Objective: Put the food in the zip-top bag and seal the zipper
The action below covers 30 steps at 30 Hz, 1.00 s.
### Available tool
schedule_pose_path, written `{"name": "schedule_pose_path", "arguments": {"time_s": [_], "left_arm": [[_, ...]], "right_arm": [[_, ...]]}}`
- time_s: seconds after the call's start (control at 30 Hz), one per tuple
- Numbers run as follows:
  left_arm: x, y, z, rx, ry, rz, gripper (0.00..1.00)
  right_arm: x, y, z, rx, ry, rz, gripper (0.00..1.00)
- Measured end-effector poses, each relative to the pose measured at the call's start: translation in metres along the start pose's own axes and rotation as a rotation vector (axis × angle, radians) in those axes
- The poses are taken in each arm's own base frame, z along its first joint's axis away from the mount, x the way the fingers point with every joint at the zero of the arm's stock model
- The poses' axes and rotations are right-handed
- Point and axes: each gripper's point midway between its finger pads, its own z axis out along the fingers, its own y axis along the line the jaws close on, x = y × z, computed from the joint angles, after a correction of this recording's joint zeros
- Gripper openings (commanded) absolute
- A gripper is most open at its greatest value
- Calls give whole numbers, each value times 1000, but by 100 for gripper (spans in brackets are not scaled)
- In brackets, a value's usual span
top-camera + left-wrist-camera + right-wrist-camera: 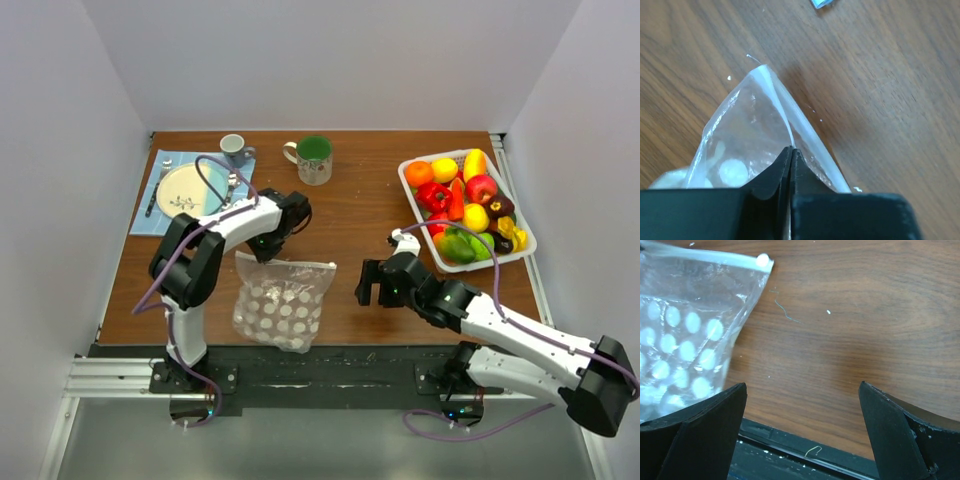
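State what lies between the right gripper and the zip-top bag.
Nothing but bare table separates the right gripper from the zip-top bag, clearest in the top external view.

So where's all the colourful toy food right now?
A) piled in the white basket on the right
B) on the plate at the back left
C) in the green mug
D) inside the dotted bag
A: the toy food is all heaped in the white basket, and nothing coloured shows inside the dotted bag.
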Motion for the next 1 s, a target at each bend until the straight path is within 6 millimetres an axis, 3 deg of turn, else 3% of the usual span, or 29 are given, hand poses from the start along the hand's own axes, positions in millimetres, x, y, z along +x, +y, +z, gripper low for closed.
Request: {"name": "schedule_pose_path", "arguments": {"time_s": [0.13, 0.27, 0.37, 0.53, 0.67, 0.8, 1.0], "left_arm": [[-6, -4, -8, 65, -8, 54, 0], [-21, -22, -33, 240, -52, 137, 0], [-33, -33, -68, 456, -123, 206, 0], [-47, -32, -137, 830, -209, 304, 0], [-51, -43, -174, 1024, -245, 373, 0], [-36, -43, -186, 1132, -226, 463, 0], [-24, -45, -200, 1221, -202, 540, 0]], "right_arm": [[2, -1, 4, 12, 12, -9, 99], [-7, 1, 3, 32, 4, -30, 99], [-35, 13, -7, 28, -55, -43, 99], [-93, 39, -24, -40, -171, -12, 99], [-120, 60, -14, -131, -186, 13, 95], [-116, 80, 7, -214, -128, 11, 91], [-108, 107, 23, -306, -88, 28, 82]]}}
